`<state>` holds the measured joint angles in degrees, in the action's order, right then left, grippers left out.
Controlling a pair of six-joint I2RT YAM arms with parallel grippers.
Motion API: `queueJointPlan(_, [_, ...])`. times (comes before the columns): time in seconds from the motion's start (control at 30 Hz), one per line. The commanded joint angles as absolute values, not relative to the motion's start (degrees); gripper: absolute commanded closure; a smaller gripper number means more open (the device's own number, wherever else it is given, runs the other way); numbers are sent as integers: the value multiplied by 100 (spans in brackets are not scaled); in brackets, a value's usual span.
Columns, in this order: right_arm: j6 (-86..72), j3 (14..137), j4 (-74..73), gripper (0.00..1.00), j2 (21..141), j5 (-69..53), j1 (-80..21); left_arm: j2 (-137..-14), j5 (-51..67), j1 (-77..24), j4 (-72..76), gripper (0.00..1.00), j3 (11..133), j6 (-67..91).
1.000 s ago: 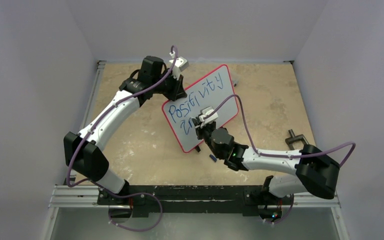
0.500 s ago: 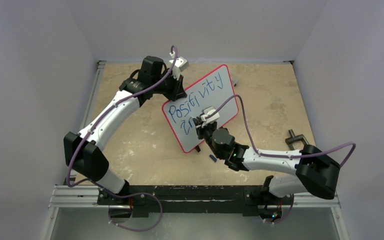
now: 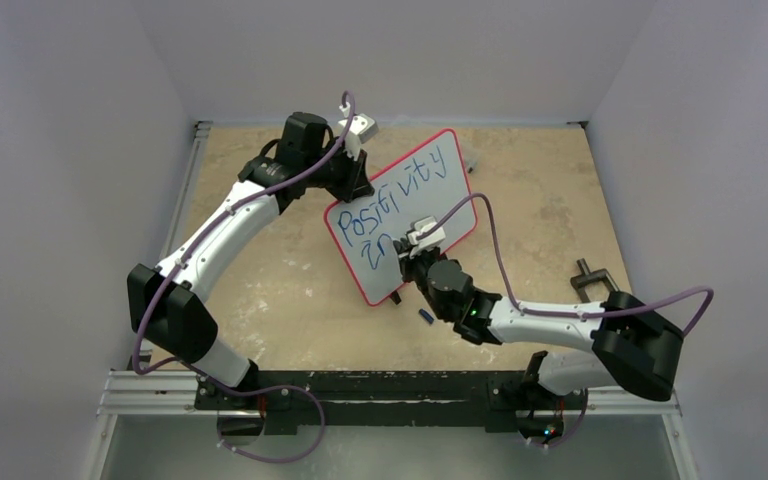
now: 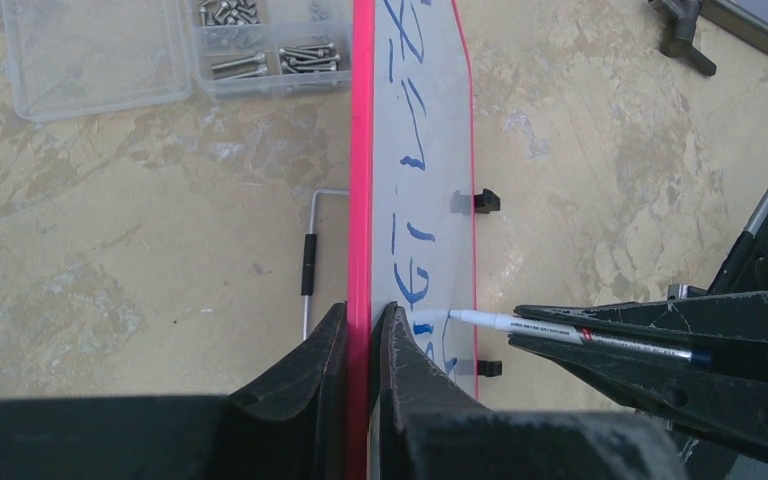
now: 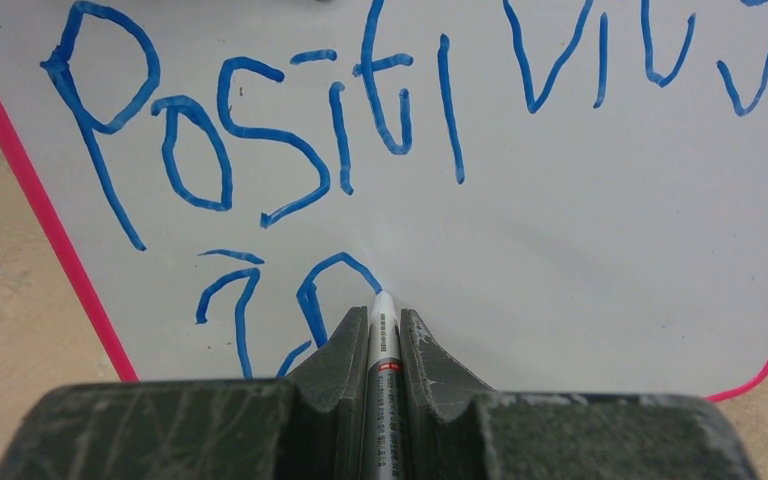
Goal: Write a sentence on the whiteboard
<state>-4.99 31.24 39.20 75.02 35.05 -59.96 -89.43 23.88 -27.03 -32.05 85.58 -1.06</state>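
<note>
The whiteboard, white with a thin red frame, stands tilted on its black clip feet mid-table. It reads "Positivity" in blue, with more strokes on a second line. My left gripper is shut on the board's red top edge, one finger on each side. My right gripper is shut on a white marker, whose tip touches the board at the end of a curved blue stroke. The marker also shows in the left wrist view.
A small blue marker cap lies on the table in front of the board. A clear box of screws and a hex key lie behind the board. A black clamp sits at the right edge.
My right gripper has moved the marker a little to the right along the second line, lengthening the blue stroke. The left gripper and the board have stayed still.
</note>
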Motion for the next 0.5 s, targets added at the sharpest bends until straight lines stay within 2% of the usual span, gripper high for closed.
queueJointPlan(0.0, [-716,2965,3648,100,7431,3474,-5950,-8956,1853,-2795,-3903,100,8420,-536])
queueJointPlan(0.47, [-866,2833,3101,100,6795,3287,-5959,-8960,1867,-2793,-3916,100,8426,-541])
